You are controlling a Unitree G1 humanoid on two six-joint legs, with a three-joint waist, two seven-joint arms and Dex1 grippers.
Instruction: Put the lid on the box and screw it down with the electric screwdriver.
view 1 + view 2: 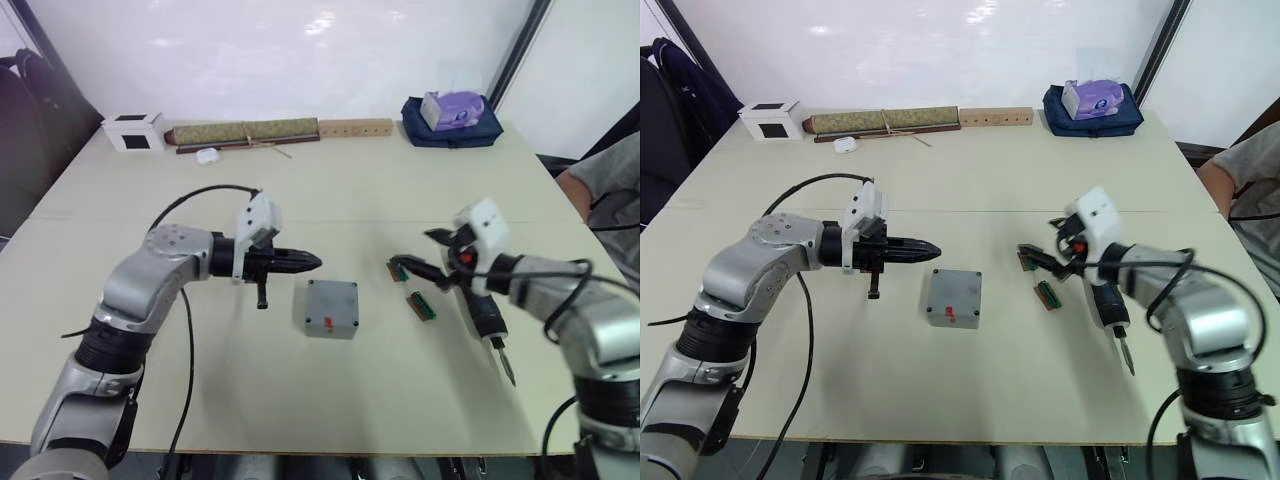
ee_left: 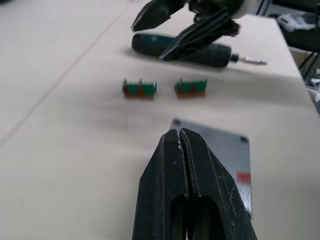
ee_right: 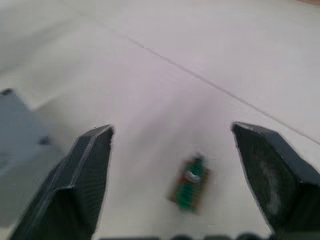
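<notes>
The grey box [image 1: 330, 326], red mark on its near side, stands mid-table with the flat lid [image 1: 333, 298] sitting on top of it. Just left of it, my left gripper [image 1: 312, 262] is shut and empty, pointing at the box; in the left wrist view its tips [image 2: 179, 133] hover by the lid [image 2: 220, 150]. The black electric screwdriver [image 1: 488, 318] lies on the table to the right, bit toward the front edge. My right gripper [image 1: 412, 250] is open above the table beside it, holding nothing, with a green strip [image 3: 190, 189] on the table below it.
Two green strips [image 1: 421, 305] [image 1: 397, 270] lie between box and screwdriver. Along the far edge are a white cube [image 1: 135, 131], a rolled mat [image 1: 245, 132], a wooden block [image 1: 355, 127] and a blue bag with tissues [image 1: 452, 115]. A person [image 1: 605, 185] sits at the right.
</notes>
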